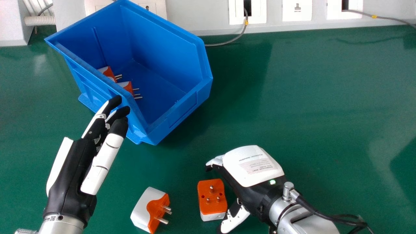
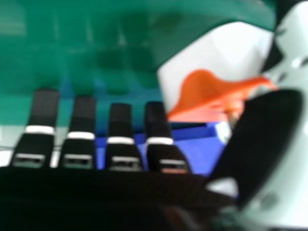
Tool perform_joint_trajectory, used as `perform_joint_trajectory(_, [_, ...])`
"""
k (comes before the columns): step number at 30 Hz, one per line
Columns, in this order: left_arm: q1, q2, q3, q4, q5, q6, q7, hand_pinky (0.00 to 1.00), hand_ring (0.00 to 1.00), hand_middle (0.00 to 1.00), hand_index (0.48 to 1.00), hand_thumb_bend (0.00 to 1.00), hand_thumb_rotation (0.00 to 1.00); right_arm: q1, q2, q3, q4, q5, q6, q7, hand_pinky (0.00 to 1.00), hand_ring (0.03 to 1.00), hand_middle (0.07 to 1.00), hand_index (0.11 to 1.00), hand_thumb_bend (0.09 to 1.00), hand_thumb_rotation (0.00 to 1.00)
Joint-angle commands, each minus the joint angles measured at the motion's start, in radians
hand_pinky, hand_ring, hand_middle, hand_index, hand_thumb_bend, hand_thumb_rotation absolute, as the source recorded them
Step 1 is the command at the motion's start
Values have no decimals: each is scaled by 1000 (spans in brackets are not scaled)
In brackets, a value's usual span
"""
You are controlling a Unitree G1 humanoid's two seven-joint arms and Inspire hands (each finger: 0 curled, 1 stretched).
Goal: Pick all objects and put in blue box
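Clearing the bench (image 1: 312, 97) looks about half done: two plug adapters (image 1: 127, 87) lie inside the blue box (image 1: 162, 39), against its near left wall, while a third adapter (image 1: 141, 208) and a fourth adapter (image 1: 213, 195) remain on the green surface. The right robot hand (image 1: 252, 169) is low beside the fourth adapter, back upward, thumb near the block's prong-free end. Its fingers (image 2: 120, 125) extend straight and open, with the adapter between them and the thumb, seemingly ungripped. The left robot hand (image 1: 76, 165) slants toward the box, fingers open and nearly straight, holding nothing.
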Motion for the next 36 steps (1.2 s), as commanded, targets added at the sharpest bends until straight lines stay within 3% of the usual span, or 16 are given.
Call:
perform_joint_trajectory(1, [-8,5,-1,-24,-7,-6,-2,886,905,909,928,704,899,27,0,37,0,-8,-17,25,680,785,834,777,674,279])
perform_joint_trajectory(10, [-10,5,0,-24,-9,-4,-4,886,905,909,928,690,900,48,-1,47,-46,-18,-10,38,672,775,826,762,670,271])
perform_joint_trajectory(15, [-12,4,1,-18,-8,-7,-4,885,905,909,928,688,900,54,5,46,-55,-20,-4,49,668,768,823,762,670,273])
perform_joint_trajectory(29, [-5,3,0,-30,1,-5,3,884,905,909,928,692,902,39,35,49,-10,-24,11,25,644,733,791,747,655,230])
perform_joint_trajectory(33, [-7,4,1,-28,-1,-3,2,881,905,909,928,696,904,37,44,46,6,-18,6,-7,593,670,731,693,652,234])
perform_joint_trajectory(36, [-7,5,2,-34,-3,2,1,880,905,908,928,698,905,31,50,47,26,-18,5,-30,496,546,624,613,650,220])
